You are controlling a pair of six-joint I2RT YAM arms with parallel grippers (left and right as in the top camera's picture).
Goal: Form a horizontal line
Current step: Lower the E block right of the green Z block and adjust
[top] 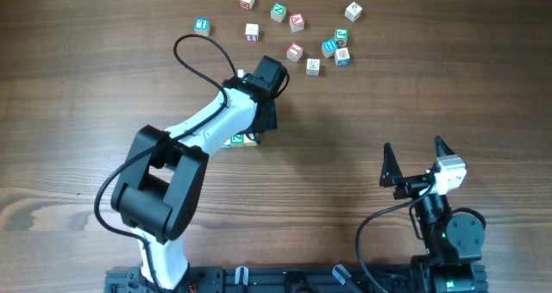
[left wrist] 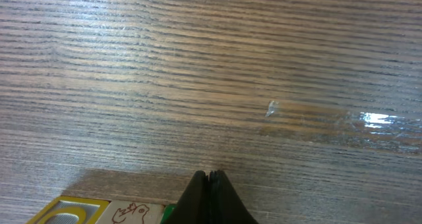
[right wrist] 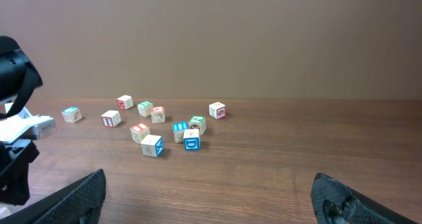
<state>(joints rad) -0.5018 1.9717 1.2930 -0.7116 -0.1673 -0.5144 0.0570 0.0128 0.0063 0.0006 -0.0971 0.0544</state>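
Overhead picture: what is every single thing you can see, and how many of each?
loose cubes: eleven, pale wood with red, green and blue faces, scattered at the far middle of the table.
row of cubes: count hidden, green and yellow faces showing, side by side under the left arm.
table: one, brown wood, under everything.
left arm: one, white and black, reaching over the row.
right arm: one, black, at the near right.
left tool: one, black, shut, right by the row.
right tool: one, black, open and empty, over bare wood.
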